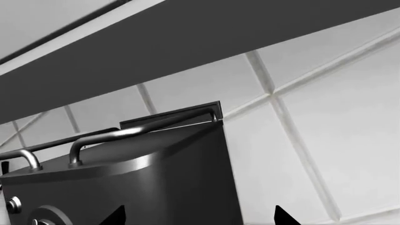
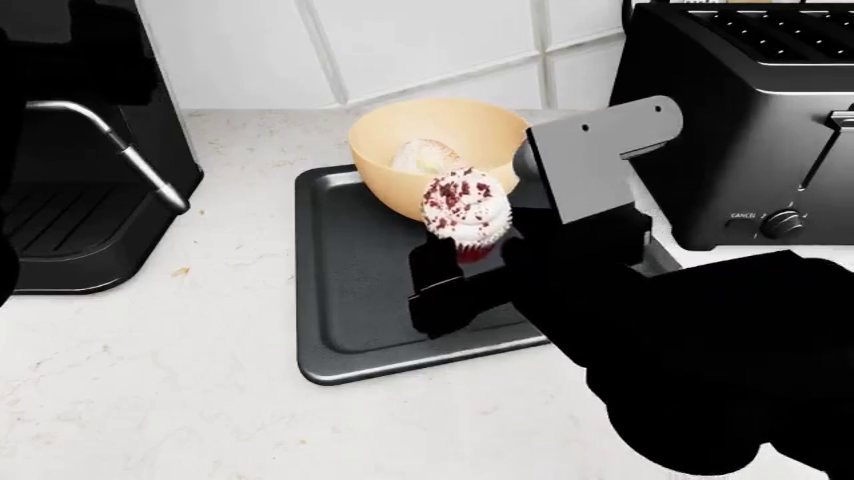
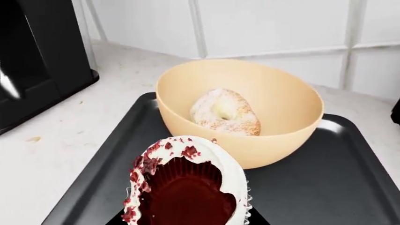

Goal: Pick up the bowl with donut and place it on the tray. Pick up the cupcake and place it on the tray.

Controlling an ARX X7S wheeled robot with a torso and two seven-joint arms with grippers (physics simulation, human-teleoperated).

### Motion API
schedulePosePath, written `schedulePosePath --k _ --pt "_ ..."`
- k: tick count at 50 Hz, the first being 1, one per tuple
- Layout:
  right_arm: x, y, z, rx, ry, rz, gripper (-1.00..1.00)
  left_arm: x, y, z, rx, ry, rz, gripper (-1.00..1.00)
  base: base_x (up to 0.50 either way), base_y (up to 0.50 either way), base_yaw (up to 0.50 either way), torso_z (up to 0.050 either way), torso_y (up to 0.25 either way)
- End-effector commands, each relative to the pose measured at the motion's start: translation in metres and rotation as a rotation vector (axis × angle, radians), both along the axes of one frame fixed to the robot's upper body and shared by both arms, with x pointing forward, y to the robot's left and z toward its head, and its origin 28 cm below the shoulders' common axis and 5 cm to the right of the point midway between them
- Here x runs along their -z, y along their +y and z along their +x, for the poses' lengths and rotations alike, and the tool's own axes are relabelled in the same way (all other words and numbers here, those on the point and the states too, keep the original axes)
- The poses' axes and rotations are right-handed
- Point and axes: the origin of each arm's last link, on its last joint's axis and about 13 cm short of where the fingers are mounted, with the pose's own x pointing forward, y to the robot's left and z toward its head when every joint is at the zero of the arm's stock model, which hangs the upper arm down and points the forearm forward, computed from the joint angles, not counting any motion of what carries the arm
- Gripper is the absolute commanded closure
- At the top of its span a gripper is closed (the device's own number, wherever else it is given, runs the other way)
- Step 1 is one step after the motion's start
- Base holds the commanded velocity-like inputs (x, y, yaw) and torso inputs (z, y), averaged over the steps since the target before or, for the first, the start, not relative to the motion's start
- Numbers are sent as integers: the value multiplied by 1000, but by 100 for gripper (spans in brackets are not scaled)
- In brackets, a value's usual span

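The cupcake [image 2: 466, 207] is tipped on its side above the middle of the tray [image 2: 350, 300], frosting facing far and left, its red wrapper showing below the frosting. The right gripper [image 2: 461, 265] clamps it, though its fingers merge into black. The bowl [image 2: 434, 150] sits upright on the tray's far edge, the donut [image 3: 225, 112] leaning inside. The tray's right end is covered by the arm. The left gripper [image 1: 196, 216] shows only two dark tips, spread apart, near a black appliance [image 1: 125, 183].

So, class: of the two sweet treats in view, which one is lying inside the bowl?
The donut: pale, glazed, ring-shaped, lying in the tan bowl. The cupcake, with red wrapper and white frosting, is outside it, over the tray.
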Motion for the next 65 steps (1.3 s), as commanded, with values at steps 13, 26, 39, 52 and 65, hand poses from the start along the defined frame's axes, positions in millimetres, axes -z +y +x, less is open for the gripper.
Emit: schedulePosePath --k 13,26,39,52,65 --pt "11 12 15 -14 -13 4 100 1 1 0 -2 1 -2 -100 0 0 0 0 0" --pt "16 17 22 -5 9 -20 100 1 1 0 -3 1 -3 -100 0 0 0 0 0" --pt "19 24 29 -2 9 -10 100 2 2 0 -2 2 -4 -100 0 0 0 0 0" --pt "30 28 34 -2 55 -43 100 3 3 0 -4 1 -6 -100 0 0 0 0 0" --pt "39 30 38 -1 80 -53 100 2 2 -1 -2 1 -7 -100 0 0 0 0 0"
